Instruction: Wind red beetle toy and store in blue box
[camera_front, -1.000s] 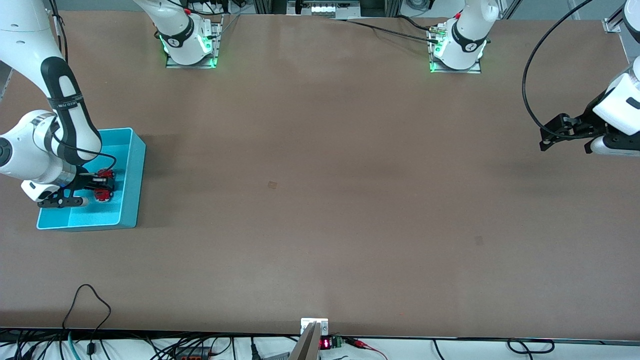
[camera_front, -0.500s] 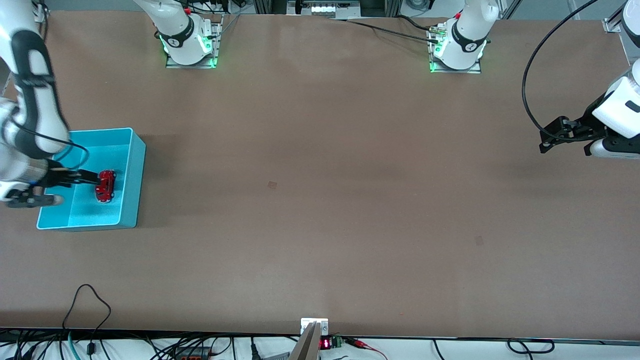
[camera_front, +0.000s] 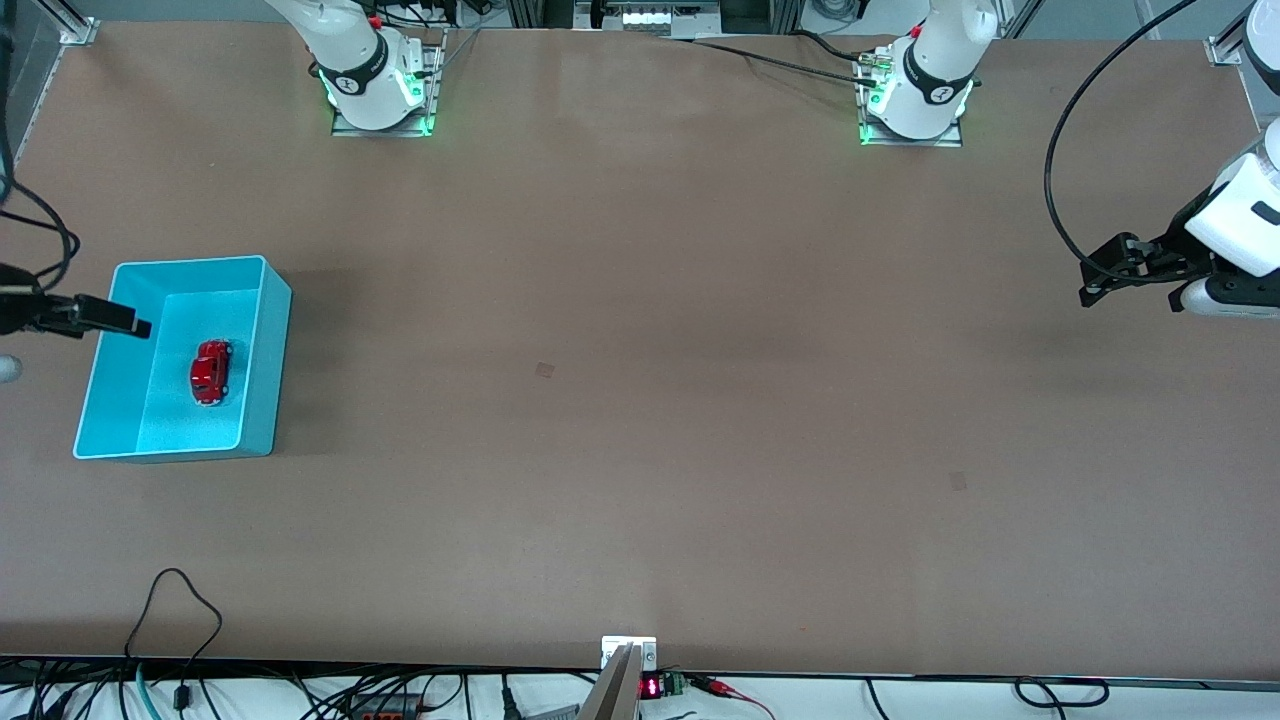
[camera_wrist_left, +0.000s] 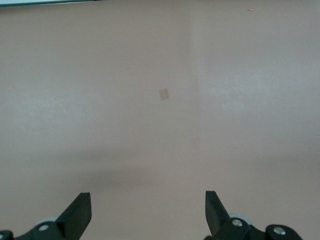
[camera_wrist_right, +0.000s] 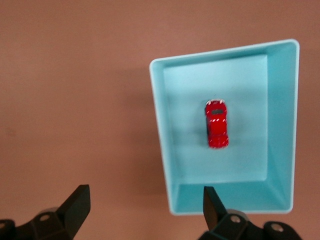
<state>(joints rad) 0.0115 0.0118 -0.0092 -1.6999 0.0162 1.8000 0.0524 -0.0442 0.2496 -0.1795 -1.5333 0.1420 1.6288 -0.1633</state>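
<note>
The red beetle toy (camera_front: 210, 372) lies on the floor of the blue box (camera_front: 268, 330), free of any gripper. In the right wrist view the toy (camera_wrist_right: 217, 125) sits mid-floor inside the box (camera_wrist_right: 282, 125). My right gripper (camera_front: 78, 348) is open and empty, raised over the box's wall toward the right arm's end of the table; in its own view (camera_wrist_right: 145, 196) one finger is over the box's rim and the other over bare table. My left gripper (camera_front: 1090, 278) is open and empty, waiting above the left arm's end of the table, and shows in its own view (camera_wrist_left: 147, 200).
The brown table (camera_front: 640, 400) stretches wide between the two arms. A small dark patch (camera_front: 544, 369) marks its middle. Cables (camera_front: 180, 600) lie along the table's edge nearest the front camera. The arm bases (camera_front: 380, 90) stand at the table's edge farthest from the front camera.
My right gripper let go of the toy inside the box, then rose and drew back toward the right arm's end of the table. The toy stays in the box. The left arm barely moved.
</note>
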